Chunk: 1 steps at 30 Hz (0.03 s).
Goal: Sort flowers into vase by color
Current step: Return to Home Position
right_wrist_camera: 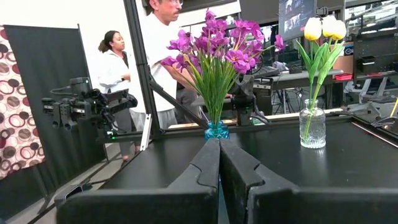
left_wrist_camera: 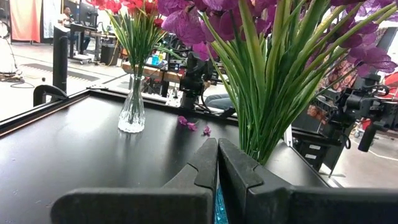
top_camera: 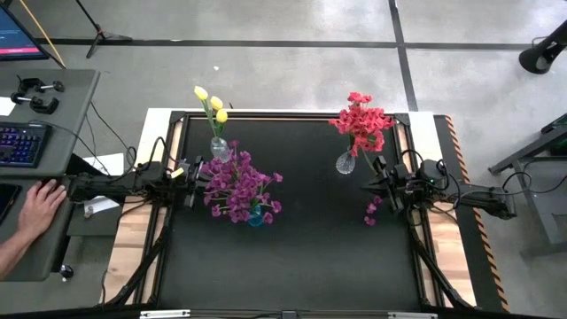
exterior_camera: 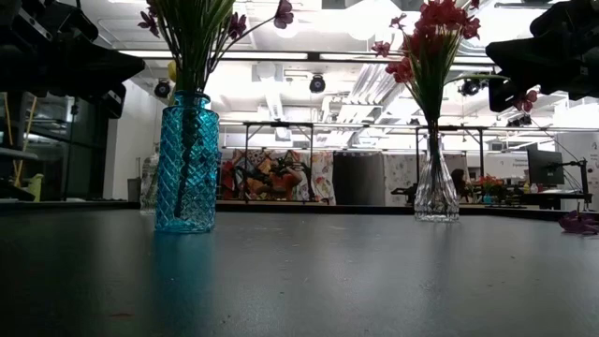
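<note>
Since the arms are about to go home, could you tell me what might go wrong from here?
1. The left end effector is shut right beside the purple flowers in the blue vase; pulling away could snag stems and tip it.
2. Loose purple blooms lie on the table near the right end effector, unsorted, and may get swept aside.

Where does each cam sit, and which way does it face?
High: overhead, straight down on table; left arm, right arm show.
Low: table height, facing the room past blue vase; arms dark at top.
Left wrist: behind shut left pincer, facing red flowers.
Right wrist: behind shut right pincer, facing purple flowers.
Shared: blue vase in high and low.
</note>
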### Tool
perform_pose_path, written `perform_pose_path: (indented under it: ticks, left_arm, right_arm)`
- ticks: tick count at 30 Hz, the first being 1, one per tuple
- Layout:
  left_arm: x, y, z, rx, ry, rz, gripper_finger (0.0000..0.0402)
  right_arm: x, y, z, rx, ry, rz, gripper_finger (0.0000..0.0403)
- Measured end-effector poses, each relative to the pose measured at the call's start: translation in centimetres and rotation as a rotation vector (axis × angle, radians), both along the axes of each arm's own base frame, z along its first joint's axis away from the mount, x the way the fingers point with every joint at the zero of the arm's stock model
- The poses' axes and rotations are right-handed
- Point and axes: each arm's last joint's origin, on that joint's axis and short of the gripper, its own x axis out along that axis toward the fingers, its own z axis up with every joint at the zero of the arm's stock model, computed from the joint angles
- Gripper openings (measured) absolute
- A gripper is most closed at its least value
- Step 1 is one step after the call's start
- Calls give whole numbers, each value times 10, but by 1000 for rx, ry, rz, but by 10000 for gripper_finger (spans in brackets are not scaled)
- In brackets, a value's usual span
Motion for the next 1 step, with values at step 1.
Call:
perform_pose_path:
  ticks: [1]
  left_arm:
    - [0,0,0,0,0,0,0]
  right_arm:
    - [0,0,0,0,0,0,0]
